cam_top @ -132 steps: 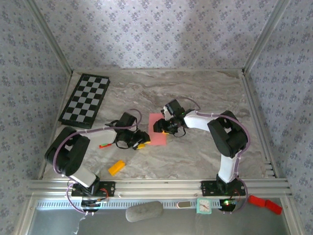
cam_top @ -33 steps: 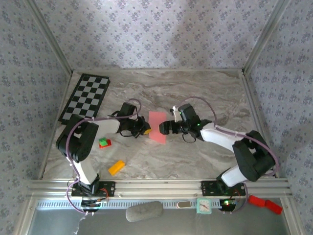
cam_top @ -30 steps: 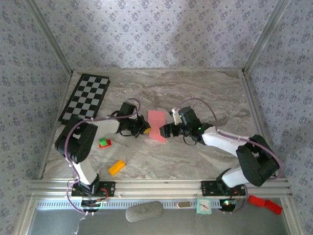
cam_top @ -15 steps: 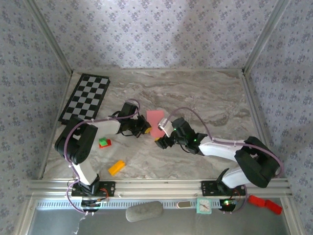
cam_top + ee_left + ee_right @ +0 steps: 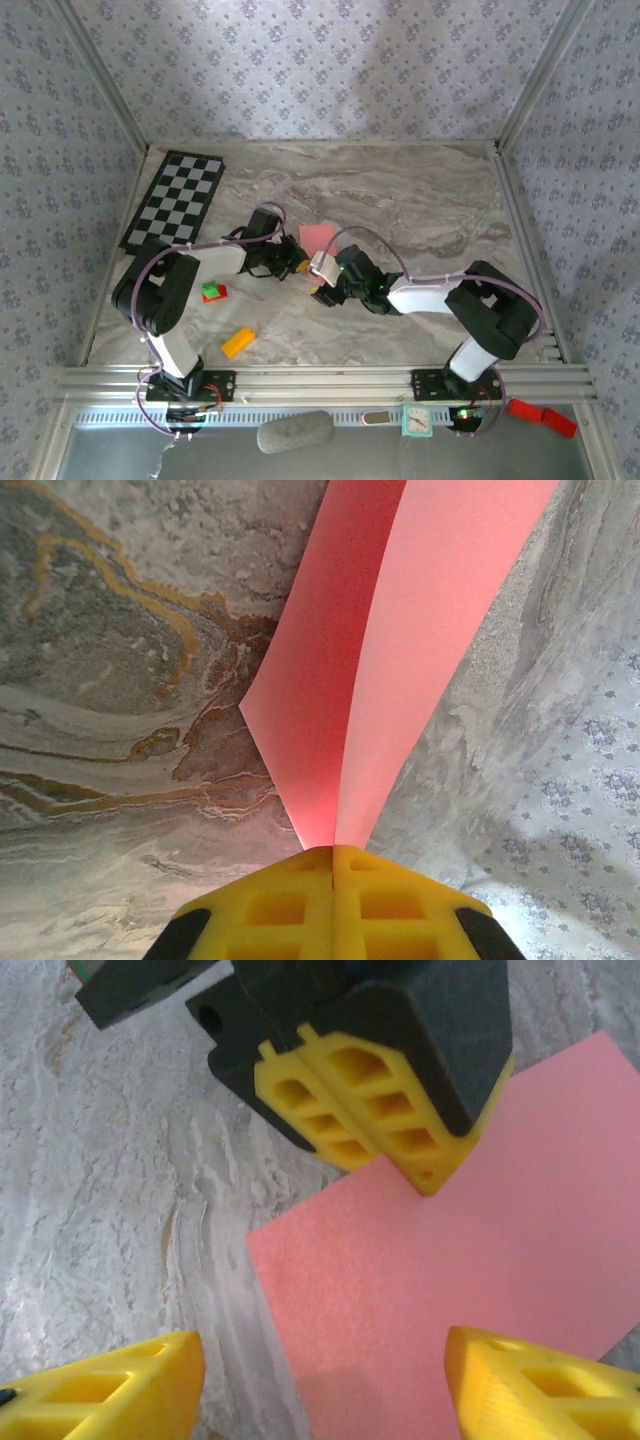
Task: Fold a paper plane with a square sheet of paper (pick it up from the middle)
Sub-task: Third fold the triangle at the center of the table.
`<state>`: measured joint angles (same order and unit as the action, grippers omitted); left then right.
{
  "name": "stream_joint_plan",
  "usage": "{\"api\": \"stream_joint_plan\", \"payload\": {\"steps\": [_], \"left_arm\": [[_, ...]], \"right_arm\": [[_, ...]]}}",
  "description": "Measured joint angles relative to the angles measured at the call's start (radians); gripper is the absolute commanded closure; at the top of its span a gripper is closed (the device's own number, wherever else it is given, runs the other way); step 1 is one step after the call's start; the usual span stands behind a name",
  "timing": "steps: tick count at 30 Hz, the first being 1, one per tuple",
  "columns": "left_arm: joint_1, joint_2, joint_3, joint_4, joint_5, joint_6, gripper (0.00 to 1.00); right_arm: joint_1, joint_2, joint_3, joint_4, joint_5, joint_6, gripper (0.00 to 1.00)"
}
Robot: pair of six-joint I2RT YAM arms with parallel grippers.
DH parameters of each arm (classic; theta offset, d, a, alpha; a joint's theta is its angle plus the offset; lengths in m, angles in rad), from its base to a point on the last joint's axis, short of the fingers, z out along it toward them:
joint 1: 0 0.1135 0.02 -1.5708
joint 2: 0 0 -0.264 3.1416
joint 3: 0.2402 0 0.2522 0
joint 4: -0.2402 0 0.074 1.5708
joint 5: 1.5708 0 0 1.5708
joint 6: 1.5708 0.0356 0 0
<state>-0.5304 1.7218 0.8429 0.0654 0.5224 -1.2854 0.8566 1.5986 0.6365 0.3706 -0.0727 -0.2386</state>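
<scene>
**A:** Where is the paper right now?

**B:** The square sheet of paper (image 5: 400, 630) is near the middle of the surface (image 5: 120, 630). One edge is pinched in my left gripper (image 5: 333, 852), which is clamped tight on it. My right gripper (image 5: 320, 1365) hangs just beside it, fingers apart with the sheet's edge between them, gripping nothing.

**A:** What could go wrong from here?

**B:** Two things, I'd judge. The paper is thin, so if my right gripper closes while the left is clamped, any sideways drag could crumple it or tear it at the pinch. My two grippers are also very close together. A careless move could knock the fingers together and pull the crease off line.

**A:** Do your cameras tell the same story?

**B:** They add to each other. My left wrist view shows the sheet parting into two leaves from the pinch, one shaded and one lighter, so it is bent there. My right wrist view shows one flat pink face with a shadow under its edge. The overhead view adds the orange block (image 5: 238, 342) and the red-and-green block (image 5: 211, 292), both well apart from the sheet.
</scene>
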Motion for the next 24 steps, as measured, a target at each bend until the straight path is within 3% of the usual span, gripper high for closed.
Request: {"api": "stream_joint_plan", "payload": {"steps": [11,20,24], "left_arm": [[0.0,0.0,0.0,0.004,0.0,0.0,1.0],[-0.003,0.0,-0.002,0.014,0.0,0.0,1.0],[-0.003,0.0,-0.002,0.014,0.0,0.0,1.0]], "right_arm": [[0.023,0.0,0.009,0.027,0.018,-0.021,0.62],[0.028,0.0,0.009,0.031,0.018,-0.017,0.66],[0.03,-0.001,0.009,0.031,0.018,-0.018,0.75]]}}
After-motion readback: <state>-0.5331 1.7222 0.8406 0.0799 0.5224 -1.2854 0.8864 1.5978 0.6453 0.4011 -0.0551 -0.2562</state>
